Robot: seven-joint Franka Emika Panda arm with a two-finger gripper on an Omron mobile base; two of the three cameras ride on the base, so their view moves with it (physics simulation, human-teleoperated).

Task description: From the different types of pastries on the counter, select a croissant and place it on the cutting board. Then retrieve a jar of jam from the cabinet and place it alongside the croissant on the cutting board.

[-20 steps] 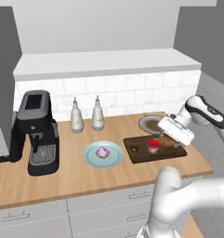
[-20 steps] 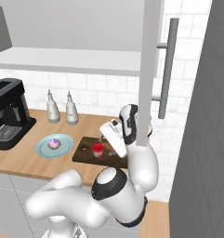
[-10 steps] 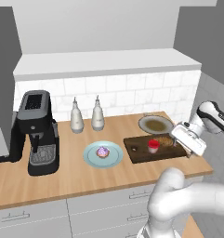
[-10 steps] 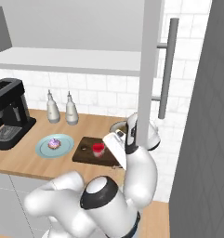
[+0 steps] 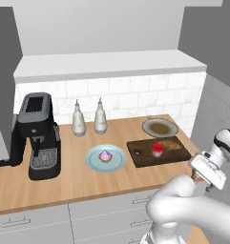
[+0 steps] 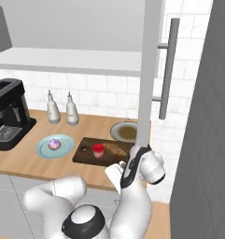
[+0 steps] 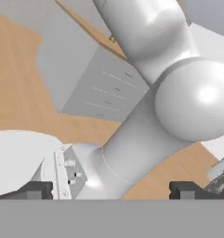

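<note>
The dark cutting board (image 5: 140, 155) lies on the wooden counter at the right. On it stand the red-lidded jam jar (image 5: 157, 149) and, just right of it, the brown croissant (image 5: 170, 144); both also sit on the cutting board (image 6: 83, 156) as jar (image 6: 98, 150) and croissant (image 6: 115, 149). My gripper (image 5: 202, 183) hangs low, past the counter's right end and away from the board. In the hand view the gripper (image 7: 111, 189) is open, its fingertips (image 7: 36, 189) wide apart with nothing between them, facing my own arm and the floor.
A blue plate with a frosted pastry (image 5: 105, 157) sits left of the board, and a plate with brown contents (image 5: 160, 127) behind it. Two bottles (image 5: 78, 119) and a coffee machine (image 5: 39, 136) stand further left. The open cabinet door (image 6: 149, 70) hangs above the board.
My arm has swung from just above the board to the right and down, beyond the counter's end. The jar and croissant have stayed on the board.
</note>
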